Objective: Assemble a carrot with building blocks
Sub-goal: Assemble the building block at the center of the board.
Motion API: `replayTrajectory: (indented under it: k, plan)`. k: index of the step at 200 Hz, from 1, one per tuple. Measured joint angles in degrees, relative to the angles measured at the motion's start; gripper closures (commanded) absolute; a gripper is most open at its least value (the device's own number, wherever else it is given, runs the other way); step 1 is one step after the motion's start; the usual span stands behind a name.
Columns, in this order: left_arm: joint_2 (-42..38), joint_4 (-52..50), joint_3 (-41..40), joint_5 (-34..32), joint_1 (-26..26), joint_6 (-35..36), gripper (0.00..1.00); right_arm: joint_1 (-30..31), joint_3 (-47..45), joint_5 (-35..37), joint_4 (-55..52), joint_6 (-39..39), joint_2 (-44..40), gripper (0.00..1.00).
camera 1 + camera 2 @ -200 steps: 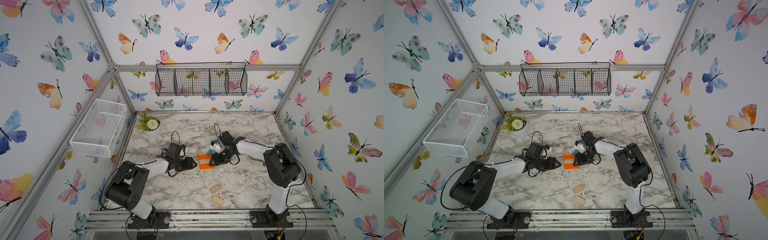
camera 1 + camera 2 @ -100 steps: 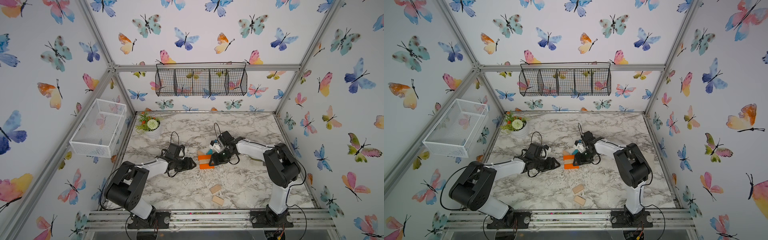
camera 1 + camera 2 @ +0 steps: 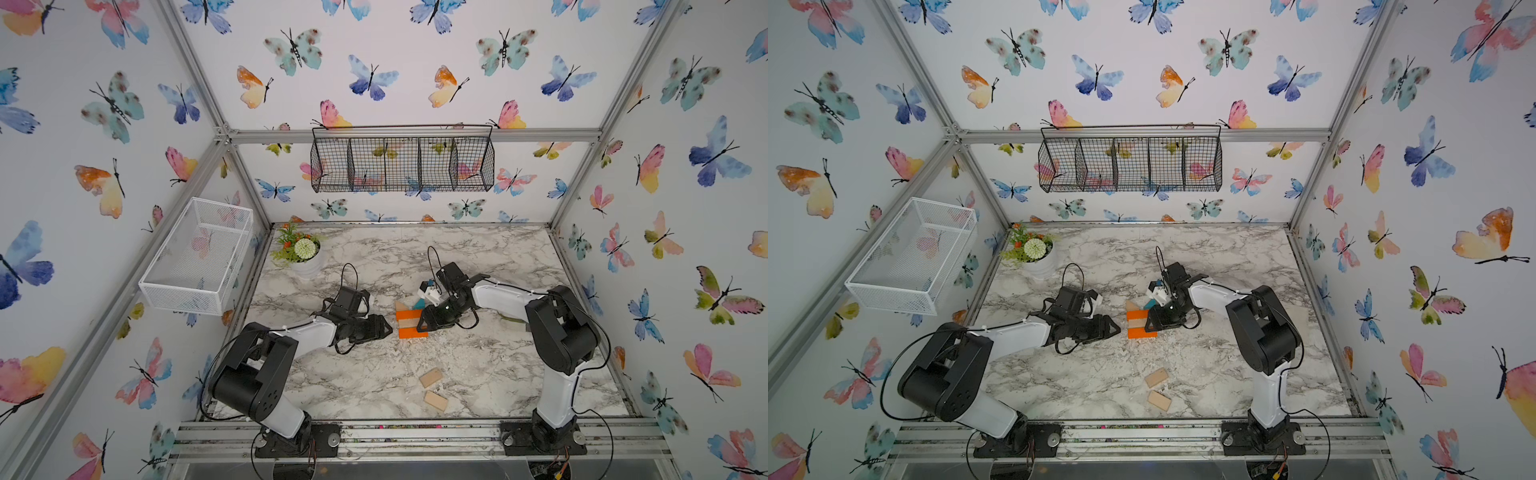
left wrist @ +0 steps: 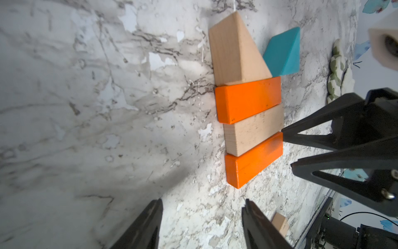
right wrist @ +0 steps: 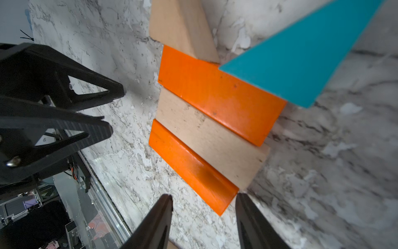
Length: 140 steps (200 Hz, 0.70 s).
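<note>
Left wrist view showed the carrot (image 4: 249, 120) part built on the table (image 4: 107, 97), bars flush side by side. Left end effector (image 4: 202, 204) and right end effector (image 5: 204, 196) both had jaws apart and empty, flanking the row. The right one's tips sat just beside the end orange bar (image 4: 254, 159); a sideways nudge there would probably skew the stripes. Two loose tan blocks (image 3: 431, 377) lay well apart from the row, unplaced.

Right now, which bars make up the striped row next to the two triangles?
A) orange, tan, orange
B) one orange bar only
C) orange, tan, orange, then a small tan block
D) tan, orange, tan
A: one orange bar, the tan bar and the other orange bar lie touching side by side. A small tan block and a second small tan block lie loose, apart from the row.
</note>
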Motion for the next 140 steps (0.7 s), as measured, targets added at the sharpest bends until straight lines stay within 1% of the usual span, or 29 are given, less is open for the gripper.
replayTrajectory:
  k: [140]
  plan:
    - [0.0, 0.0, 0.0, 0.0, 0.0, 0.0, 0.36, 0.0, 0.0, 1.9, 0.0, 0.5, 0.0, 0.47]
